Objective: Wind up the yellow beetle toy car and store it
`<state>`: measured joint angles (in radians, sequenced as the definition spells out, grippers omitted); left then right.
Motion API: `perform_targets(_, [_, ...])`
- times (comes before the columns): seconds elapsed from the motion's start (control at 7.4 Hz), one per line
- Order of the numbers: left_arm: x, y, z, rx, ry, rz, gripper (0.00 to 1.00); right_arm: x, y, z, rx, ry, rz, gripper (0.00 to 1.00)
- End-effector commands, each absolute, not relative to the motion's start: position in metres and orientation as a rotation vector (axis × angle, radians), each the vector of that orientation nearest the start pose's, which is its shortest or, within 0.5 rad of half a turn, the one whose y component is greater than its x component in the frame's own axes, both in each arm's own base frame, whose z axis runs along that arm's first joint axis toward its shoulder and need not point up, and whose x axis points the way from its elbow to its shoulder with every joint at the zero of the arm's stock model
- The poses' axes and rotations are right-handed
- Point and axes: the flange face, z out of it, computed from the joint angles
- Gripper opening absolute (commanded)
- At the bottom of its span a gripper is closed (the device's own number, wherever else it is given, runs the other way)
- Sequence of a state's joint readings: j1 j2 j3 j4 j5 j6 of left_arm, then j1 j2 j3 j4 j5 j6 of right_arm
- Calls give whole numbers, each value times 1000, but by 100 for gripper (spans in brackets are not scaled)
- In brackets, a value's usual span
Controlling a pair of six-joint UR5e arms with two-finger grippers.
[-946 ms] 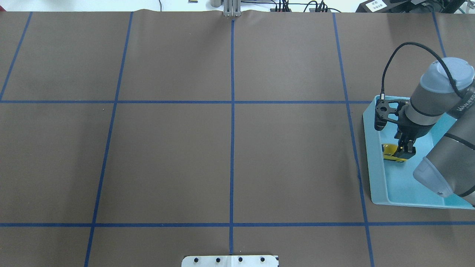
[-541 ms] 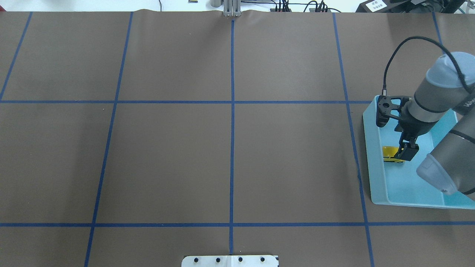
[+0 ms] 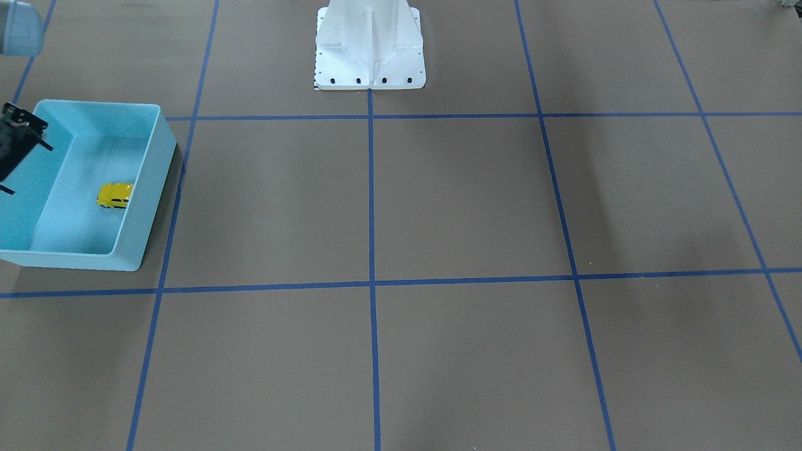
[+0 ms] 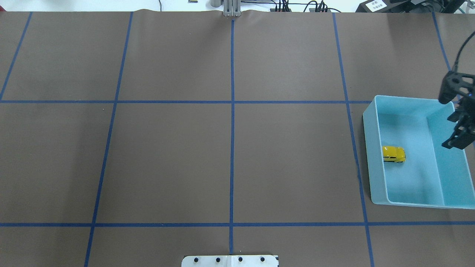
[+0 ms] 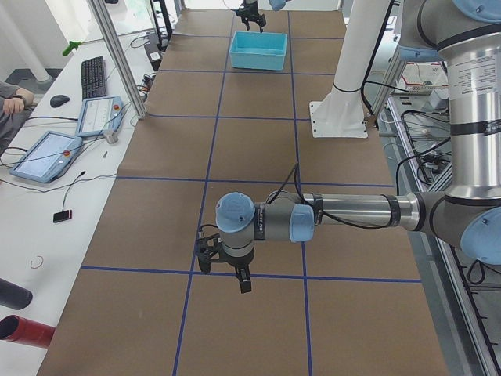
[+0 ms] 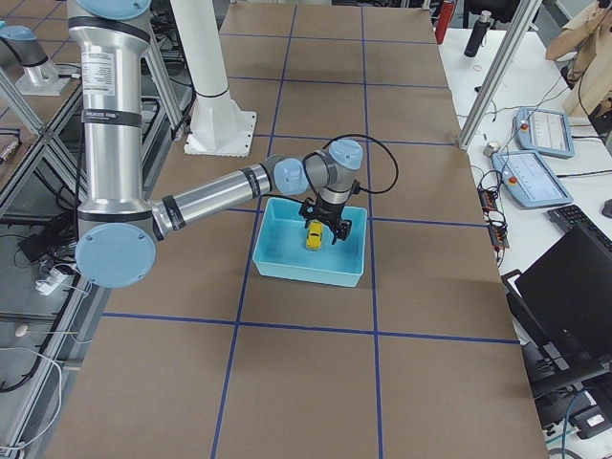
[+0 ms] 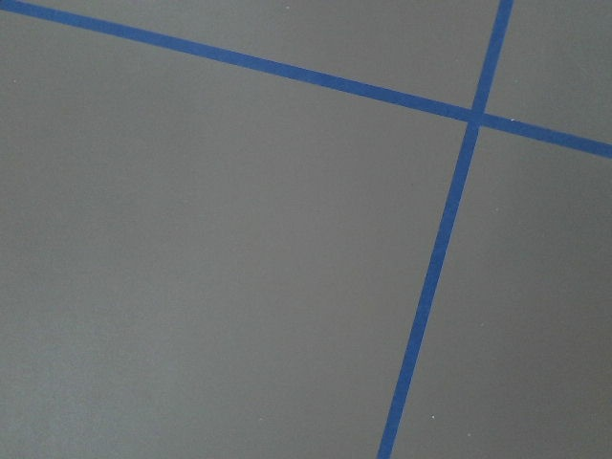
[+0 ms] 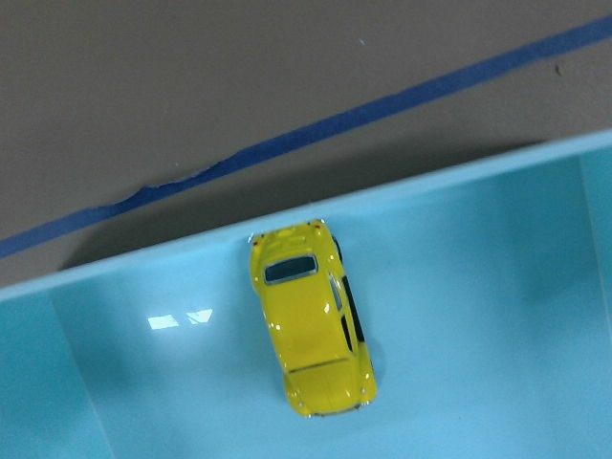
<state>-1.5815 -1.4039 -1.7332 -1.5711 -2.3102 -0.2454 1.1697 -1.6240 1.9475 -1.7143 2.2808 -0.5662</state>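
Though the label (image 4: 374,5) past the tabletop (image 4: 230,148) is too small to read, you see the car (image 4: 393,154) free in the bin (image 4: 374,167), against its wall, down and aside from the right tool (image 4: 455,144), which is spread and empty. Only the side view shows the left tool (image 5: 244,283); it is open and empty.

Bright yellow car (image 4: 393,154) with dark windows; light blue bin (image 4: 374,167) at 3 o'clock; brown table (image 4: 167,159) crossed by a blue tape (image 4: 232,148) grid; white base (image 4: 230,261) at 6 o'clock
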Motion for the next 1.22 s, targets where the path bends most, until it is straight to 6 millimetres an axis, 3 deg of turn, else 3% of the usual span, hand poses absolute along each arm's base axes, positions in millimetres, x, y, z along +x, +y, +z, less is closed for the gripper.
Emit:
perform_targets(0.0, [-71,-421,657,-89,736,-246,100,13,-434,583,209,-772,-671,100])
perform_targets(0.14, [-71,-421,657,-90,736,-246,100,55,-411,615,167,-793,-540,99])
perform_targets(0.41, [-71,-423,655,-84,737,-245,100,131,-372,659,-32,-848,-225,99])
perform_targets(0.68, [-70,-425,656,-86,736,-244,100,162,-356,683,-84,-803,-148,100])
perform_targets(0.95, [-69,-425,657,-88,736,-243,100,174,-359,684,-108,-668,-153,100])
perform_targets(1.08, [-69,-425,657,-87,736,-242,100,177,-361,693,-131,-625,-58,100])
